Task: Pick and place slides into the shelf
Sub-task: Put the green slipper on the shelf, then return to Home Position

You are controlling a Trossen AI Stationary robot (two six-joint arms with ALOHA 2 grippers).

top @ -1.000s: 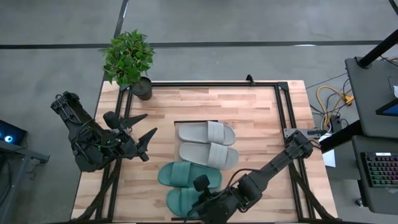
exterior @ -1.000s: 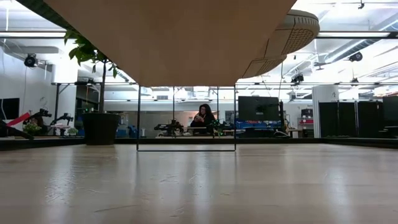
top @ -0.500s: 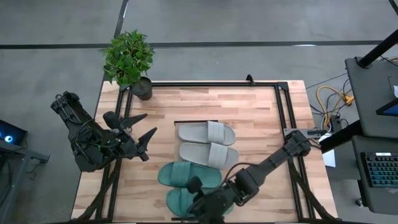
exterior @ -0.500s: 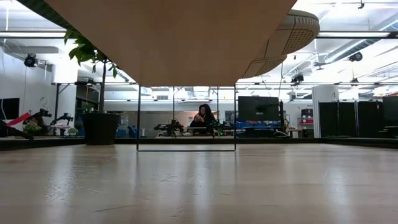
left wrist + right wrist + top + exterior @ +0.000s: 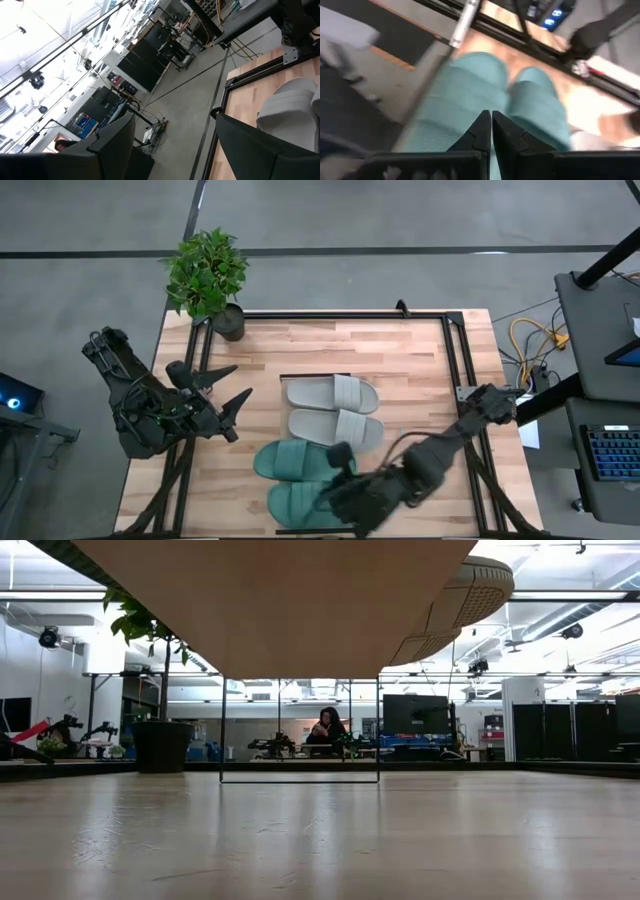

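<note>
Hovering at the table's (image 5: 420, 370) six o'clock edge, my right gripper (image 5: 335, 498) is closed, empty, over the teal slides (image 5: 300, 463); grey slides (image 5: 335, 393) central. Left gripper (image 5: 232, 388) gapes at nine o'clock.

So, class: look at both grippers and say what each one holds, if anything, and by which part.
Nothing is held. The left gripper stands open beside the grey slides. The right gripper is shut with nothing between its fingers, above the teal slides.
</note>
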